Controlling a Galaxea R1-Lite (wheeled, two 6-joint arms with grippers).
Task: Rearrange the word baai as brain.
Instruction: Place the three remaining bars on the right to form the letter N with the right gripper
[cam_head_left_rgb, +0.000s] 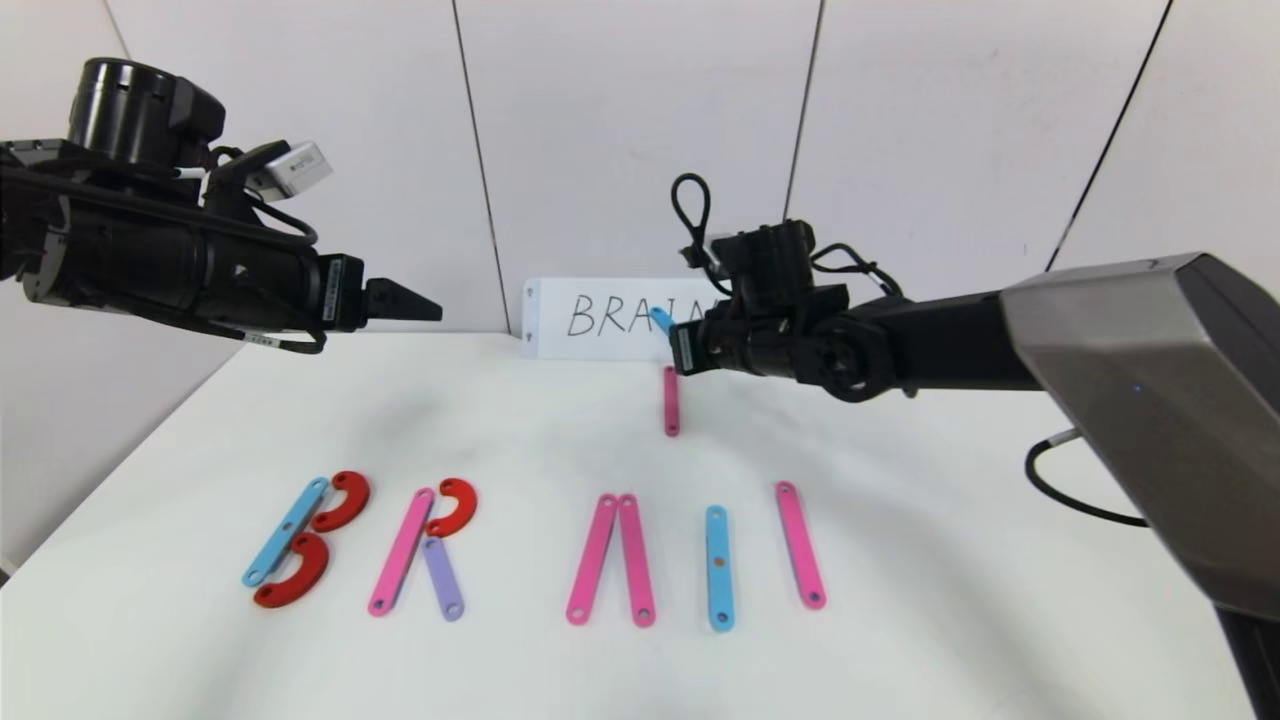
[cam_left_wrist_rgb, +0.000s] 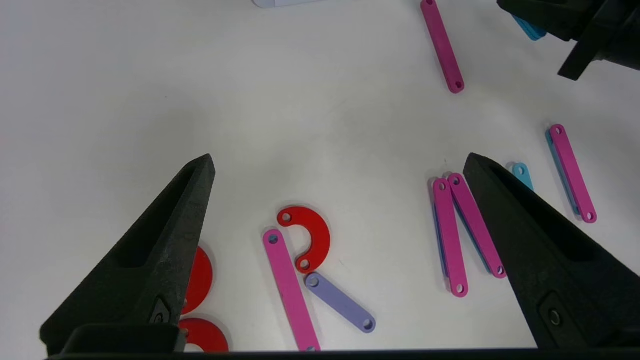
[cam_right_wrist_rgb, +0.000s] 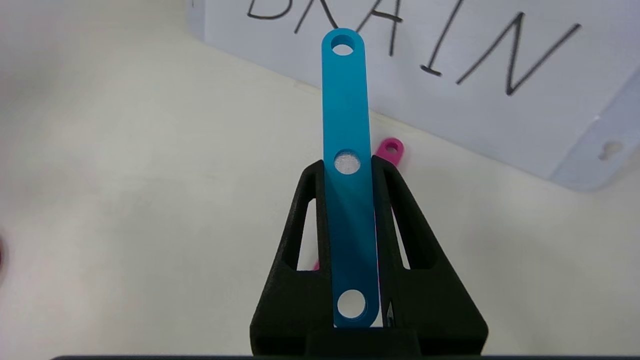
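- Right gripper (cam_right_wrist_rgb: 347, 167) is up in the air over the far middle of the tabletop (cam_head_left_rgb: 500, 400), in front of the card (cam_head_left_rgb: 600, 318). Fingers pinched on a blue strip (cam_right_wrist_rgb: 346, 125); the strip runs between them and sticks out past the tips toward the card.
- Left gripper (cam_left_wrist_rgb: 340, 165) hovers high over the far left part of the tabletop, fingers spread wide, nothing between them.
- Letters run in a row along the near edge, left to right:
- B (cam_head_left_rgb: 305, 540), nearest the left edge: blue bar with two red curves touching it, whole letter tilted.
- R (cam_head_left_rgb: 425, 550): slanted pink bar, a red curve at its top, a purple leg (cam_left_wrist_rgb: 341, 302) below the curve.
- A (cam_head_left_rgb: 612, 560), about mid-row: two pink strips, tops touching, bottoms splayed. No crossbar on it.
- I (cam_head_left_rgb: 718, 567): one blue strip, roughly upright, just right of the A.
- Lone pink strip (cam_head_left_rgb: 800, 545) right of the I, leaning a bit. That's all there is of the N.
- Spare pink strip (cam_head_left_rgb: 671, 400) lies on its own farther back, near the card, well apart from the row. It sits just below the right gripper.
- Card stands at the far edge against the wall, white, black handwritten BRAIN; the right arm covers its last letters from the head view.
- Row currently reads B, R, A without bar, I, plus one stroke.
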